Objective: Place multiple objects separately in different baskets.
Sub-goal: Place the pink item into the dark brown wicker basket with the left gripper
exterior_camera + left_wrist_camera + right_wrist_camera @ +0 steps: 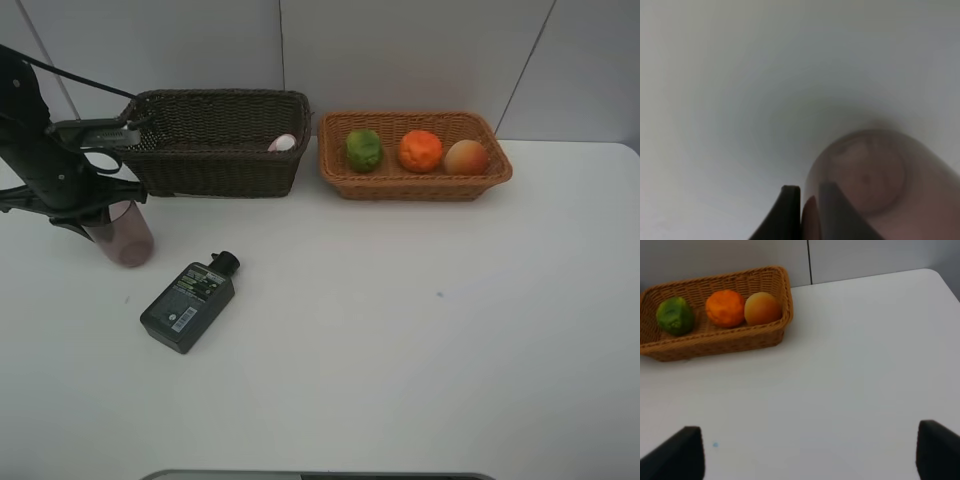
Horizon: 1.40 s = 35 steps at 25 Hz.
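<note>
The left gripper point(807, 192) clamps the purplish cup point(125, 240) by its wall, the dark basket point(220, 170) just behind it; the right gripper point(807, 427) is spread wide, empty.

The deep rectangular dark brown wicker basket point(220, 160) is showing a tight woven pattern, and a small pinkish-white rounded object point(283, 143) is peeking out pale against it. The shallow rectangular orange-tan wicker basket point(415, 187) is carrying the same weave in a warmer tone. Inside it, the round green fruit point(363, 150) is showing mottled lime, the round orange point(420, 150) is glowing bright, and the round peach point(465, 157) is shading from yellow into red. The translucent purplish-pink plastic cup point(125, 238) is looking dusky. The flat dark grey plastic bottle point(187, 300) is wearing a black cap and a label with green and white print. The smooth white table point(420, 340) is lying plain.
</note>
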Tool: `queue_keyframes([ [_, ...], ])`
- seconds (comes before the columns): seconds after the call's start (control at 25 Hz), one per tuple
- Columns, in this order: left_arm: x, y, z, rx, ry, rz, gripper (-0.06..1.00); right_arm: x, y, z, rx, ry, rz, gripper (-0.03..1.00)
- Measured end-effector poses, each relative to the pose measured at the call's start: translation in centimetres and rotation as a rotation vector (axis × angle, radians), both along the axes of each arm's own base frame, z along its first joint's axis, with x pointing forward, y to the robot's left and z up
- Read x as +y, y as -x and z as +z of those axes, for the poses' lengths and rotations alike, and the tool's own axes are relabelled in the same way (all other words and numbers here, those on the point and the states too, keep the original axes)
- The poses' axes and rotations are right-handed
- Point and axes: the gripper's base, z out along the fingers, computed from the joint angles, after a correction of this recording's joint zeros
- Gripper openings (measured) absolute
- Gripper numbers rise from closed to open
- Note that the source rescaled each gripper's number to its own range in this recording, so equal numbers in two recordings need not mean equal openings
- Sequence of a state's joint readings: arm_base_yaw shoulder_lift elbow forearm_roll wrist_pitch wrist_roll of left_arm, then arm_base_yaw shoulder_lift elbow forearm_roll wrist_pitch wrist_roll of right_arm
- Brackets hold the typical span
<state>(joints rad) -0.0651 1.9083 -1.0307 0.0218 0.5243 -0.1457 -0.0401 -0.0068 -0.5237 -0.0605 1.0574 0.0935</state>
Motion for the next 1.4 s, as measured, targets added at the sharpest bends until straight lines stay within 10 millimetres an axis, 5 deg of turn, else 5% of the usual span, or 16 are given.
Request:
queue_keyframes([
  [0.24, 0.0, 0.1, 1.3, -0.031, 0.008, 0.006, 0.00, 0.0, 0.0, 0.0, 0.000, 0.000, 0.000, 0.90],
  [1.12, -0.3, 0.8, 16.1, -0.363, 0.072, 0.027, 0.00, 0.0, 0.0, 0.0, 0.000, 0.000, 0.000, 0.90],
  [1.4, -0.3, 0.3, 18.6, -0.407, 0.077, 0.021, 0.00, 0.0, 0.0, 0.0, 0.000, 0.000, 0.000, 0.90],
])
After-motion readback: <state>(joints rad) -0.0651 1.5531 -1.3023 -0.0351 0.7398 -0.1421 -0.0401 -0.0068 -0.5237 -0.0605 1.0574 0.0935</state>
